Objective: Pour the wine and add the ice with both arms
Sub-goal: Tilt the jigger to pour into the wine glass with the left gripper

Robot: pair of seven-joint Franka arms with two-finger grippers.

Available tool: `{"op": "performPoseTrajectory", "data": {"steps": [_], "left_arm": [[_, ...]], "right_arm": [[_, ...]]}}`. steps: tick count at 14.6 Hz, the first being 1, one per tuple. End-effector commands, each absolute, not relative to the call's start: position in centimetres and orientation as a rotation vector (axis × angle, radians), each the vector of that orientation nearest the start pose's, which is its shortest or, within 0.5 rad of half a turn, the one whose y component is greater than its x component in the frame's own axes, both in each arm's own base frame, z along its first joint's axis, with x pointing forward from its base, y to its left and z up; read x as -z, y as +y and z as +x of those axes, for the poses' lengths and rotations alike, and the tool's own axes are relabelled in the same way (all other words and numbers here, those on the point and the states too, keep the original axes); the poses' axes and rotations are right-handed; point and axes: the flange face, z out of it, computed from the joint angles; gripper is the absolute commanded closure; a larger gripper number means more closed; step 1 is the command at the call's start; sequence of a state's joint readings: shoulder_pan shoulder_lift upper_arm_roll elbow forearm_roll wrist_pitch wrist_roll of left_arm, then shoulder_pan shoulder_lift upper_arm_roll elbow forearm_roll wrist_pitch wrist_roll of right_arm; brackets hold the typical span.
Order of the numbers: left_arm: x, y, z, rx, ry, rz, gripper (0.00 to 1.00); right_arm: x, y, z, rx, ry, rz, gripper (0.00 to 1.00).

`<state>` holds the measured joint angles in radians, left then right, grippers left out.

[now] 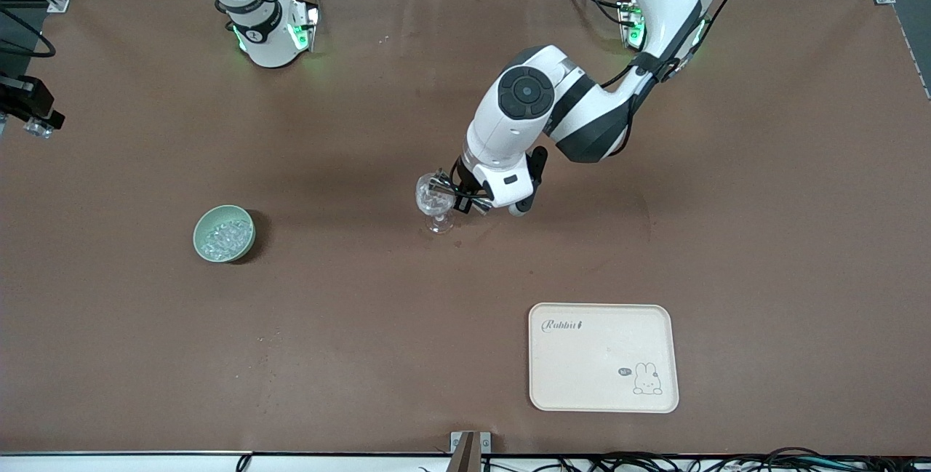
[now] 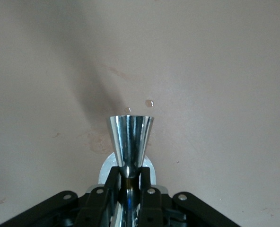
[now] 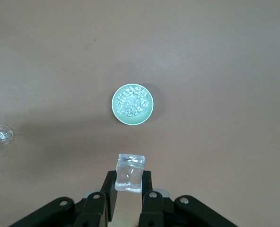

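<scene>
Near mid-tabletop, the left gripper (image 1: 460, 194) has its jaws clamped on a metal jigger (image 2: 130, 142) tipped over the glass (image 1: 435, 199); the right gripper (image 3: 128, 187), high over the ice bowl (image 1: 224, 233), pinches one ice cube (image 3: 130, 172).

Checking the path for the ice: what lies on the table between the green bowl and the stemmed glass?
Nothing: the front view shows only bare brown table between the green bowl and the stemmed glass.

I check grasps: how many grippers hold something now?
2. The left gripper holds a metal cup over the stemmed glass; the right gripper holds an ice cube at the right arm's end of the table.
</scene>
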<state>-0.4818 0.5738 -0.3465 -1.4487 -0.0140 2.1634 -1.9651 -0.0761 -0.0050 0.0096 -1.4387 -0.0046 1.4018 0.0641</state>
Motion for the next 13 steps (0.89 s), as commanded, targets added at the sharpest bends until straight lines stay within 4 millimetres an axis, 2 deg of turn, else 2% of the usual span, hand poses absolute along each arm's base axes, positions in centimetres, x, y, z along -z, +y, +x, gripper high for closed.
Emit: {"op": "performPoseTrajectory", "data": {"steps": [1, 2, 4, 7, 10, 13], "left_arm": [[-39.4, -49.8, 52.3, -0.241, -1.908, -2.741, 1.0], [-39.3, -49.5, 52.5, -0.265, -1.916, -2.728, 1.0], [-39.1, -49.4, 52.7, -0.472, -1.997, -2.661, 1.0], [-39.5, -47.1, 54.9, -0.809, -2.046, -2.639, 1.0], [-38.9, -40.7, 59.8, -1.086, -2.157, -2.573, 0.99], [-38.2, -32.5, 65.5, -1.305, -2.345, -2.529, 0.99]], "right_arm": [[-67.7, -3.6, 53.4, -0.036, 0.217, -3.135, 0.99], [-67.7, -3.6, 53.4, -0.036, 0.217, -3.135, 0.99], [-67.7, -3.8, 53.5, -0.034, 0.222, -3.135, 0.99], [-67.7, -4.2, 53.4, -0.034, 0.235, -3.131, 0.99], [-67.9, -4.3, 53.6, -0.007, 0.243, -3.131, 0.99], [-67.6, -3.6, 53.8, -0.017, 0.28, -3.125, 0.99]]}}
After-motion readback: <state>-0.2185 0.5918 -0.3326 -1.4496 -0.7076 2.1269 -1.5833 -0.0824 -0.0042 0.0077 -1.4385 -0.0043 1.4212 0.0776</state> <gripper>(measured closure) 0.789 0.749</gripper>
